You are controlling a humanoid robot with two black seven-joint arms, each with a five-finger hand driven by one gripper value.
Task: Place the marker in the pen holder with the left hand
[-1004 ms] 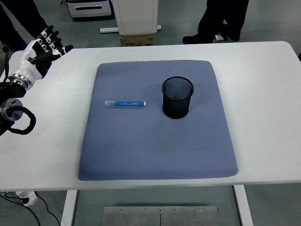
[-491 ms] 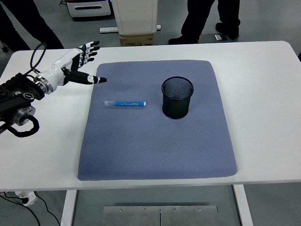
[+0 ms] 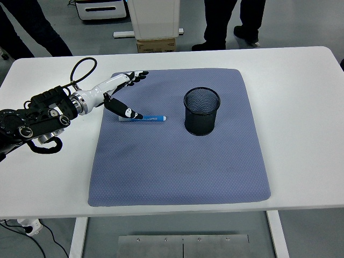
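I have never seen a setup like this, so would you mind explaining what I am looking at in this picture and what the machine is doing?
This is a single view from a camera mounted high on a humanoid robot, looking forward and down over a white table. The black arm entering from the left ends in the robot's left hand, which has five fingers like a person's. Its fingers are spread, and the thumb is above the middle of a blue marker; the hand does not grasp it yet. The marker lies flat on a grey-blue mat that covers the middle of the table. To the marker's right, on the same mat, stands a black mesh pen holder, upright and apparently empty. The robot's right arm is not in the picture. The legs of people standing behind the table show at the top.
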